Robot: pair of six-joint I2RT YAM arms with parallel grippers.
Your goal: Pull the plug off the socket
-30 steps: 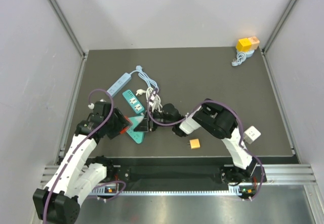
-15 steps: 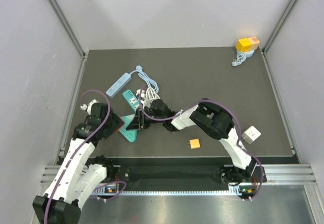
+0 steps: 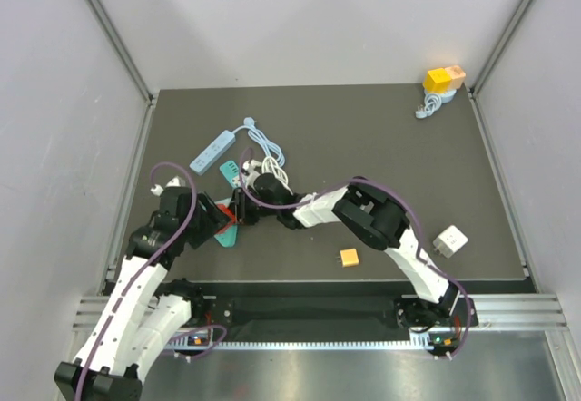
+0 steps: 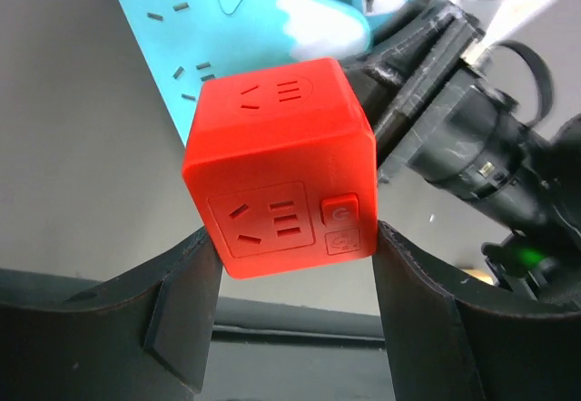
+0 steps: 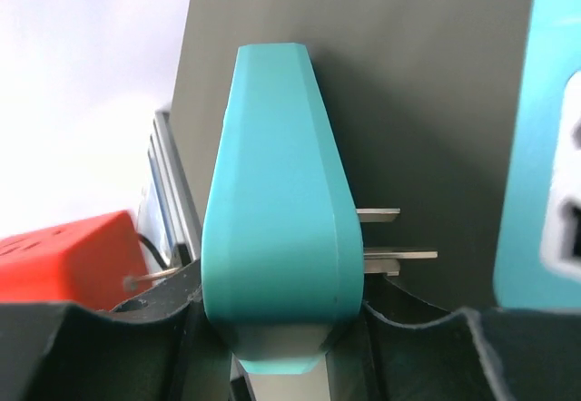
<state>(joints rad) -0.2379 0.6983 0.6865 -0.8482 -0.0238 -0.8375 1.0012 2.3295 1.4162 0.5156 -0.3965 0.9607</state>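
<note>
left wrist view: the left hand has its two fingers spread wide and pressed against opposite sides of a red socket cube, gripping it. the cube's two faces towards the camera show only bare slots. just behind the cube lies a teal socket block, and the black right hand sits close by on the cube's right.

in the right wrist view the right hand is closed tight on the end of the teal socket block, which stands up between the fingers. the block's metal prongs stick out bare to the side, touching nothing and pointing towards a teal power strip. the red socket cube shows in the lower left corner, on the other side of the block from the prongs.

from above, both hands meet near the left part of the desk's near edge, with the cube and block side by side there. a light blue power strip lies further back towards the left edge, with a tangle of white cable next to it. a small orange adapter sits by the near edge, a white cube near the right edge, and a yellow block with a coiled white cord in the far right corner.
</note>
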